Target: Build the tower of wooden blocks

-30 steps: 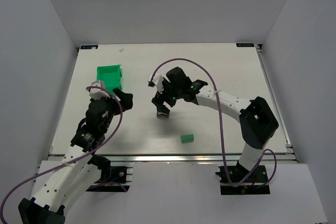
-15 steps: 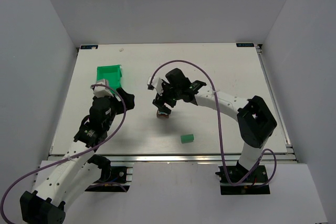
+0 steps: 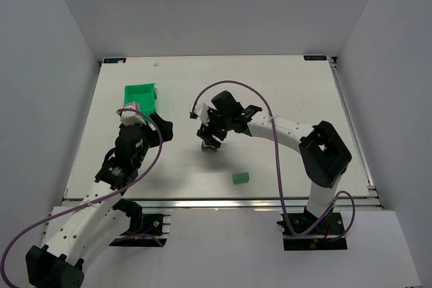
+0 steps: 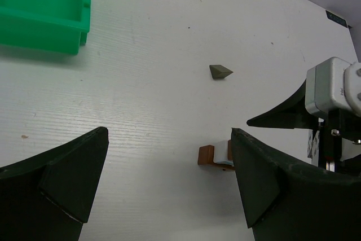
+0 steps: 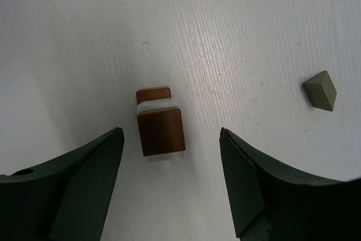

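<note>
The wood block tower [image 3: 210, 147] stands mid-table: a brown block [image 5: 161, 131] on a whitish one, with a brown base [image 5: 153, 94] showing behind. My right gripper [image 5: 171, 132] hovers straight over it, open. Its fingers [image 5: 90, 167] are still above the top block without touching it. My left gripper [image 3: 162, 127] is open and empty, left of the tower. In the left wrist view the tower [image 4: 215, 155] shows beside the right finger [image 4: 254, 179]. A loose green block [image 3: 240, 177] lies near the front edge.
A green plastic bin [image 3: 142, 98] sits at the back left, also seen in the left wrist view as the green bin [image 4: 45, 9]. A small grey-green wedge [image 5: 320, 90] lies on the table beyond the tower, also the wedge [image 4: 220, 71].
The right gripper's jaws have narrowed above the tower and its arm has shifted slightly left. The left arm has edged a little towards the tower.
</note>
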You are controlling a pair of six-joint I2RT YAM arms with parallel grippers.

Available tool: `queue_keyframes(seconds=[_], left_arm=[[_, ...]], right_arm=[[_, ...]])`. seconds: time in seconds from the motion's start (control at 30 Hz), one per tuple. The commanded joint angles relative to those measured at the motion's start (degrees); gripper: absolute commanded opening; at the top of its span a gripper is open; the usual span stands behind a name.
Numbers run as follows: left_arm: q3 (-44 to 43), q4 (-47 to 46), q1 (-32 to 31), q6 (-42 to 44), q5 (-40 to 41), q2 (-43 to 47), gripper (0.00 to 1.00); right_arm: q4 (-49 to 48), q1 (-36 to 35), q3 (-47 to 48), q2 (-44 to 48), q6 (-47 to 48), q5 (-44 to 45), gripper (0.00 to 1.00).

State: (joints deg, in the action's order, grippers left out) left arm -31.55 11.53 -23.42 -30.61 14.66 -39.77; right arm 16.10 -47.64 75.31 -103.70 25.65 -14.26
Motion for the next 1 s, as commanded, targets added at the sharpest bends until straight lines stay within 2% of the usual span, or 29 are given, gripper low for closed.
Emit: queue_keyframes(seconds=[0.0, 0.33, 0.37, 0.43, 0.97], left_arm=[[0.3, -0.6, 0.2, 0.7, 0.7, 0.5, 0.98], [0.4, -1.1, 0.2, 1.0, 0.4, 0.6, 0.98], [0.4, -1.0, 0.2, 1.0, 0.4, 0.6, 0.98], [0.6, -1.2, 0.2, 1.1, 0.2, 0.6, 0.98], [1.1, -1.8, 0.2, 1.0, -1.2, 0.7, 0.98]], right_arm=[[-2.2, -0.1, 0.4, -0.5, -0.5, 0.4, 0.74], [-2.2, -0.4, 0.4, -0.8, -0.5, -0.2, 0.69], [-2.2, -0.4, 0.4, -0.8, -0.5, -0.1, 0.65], [-2.4, -0.4, 0.1, -0.7, -0.3, 0.2, 0.64], [-2.7, -1.1, -1.0, -0.1, 0.5, 0.8, 0.62]])
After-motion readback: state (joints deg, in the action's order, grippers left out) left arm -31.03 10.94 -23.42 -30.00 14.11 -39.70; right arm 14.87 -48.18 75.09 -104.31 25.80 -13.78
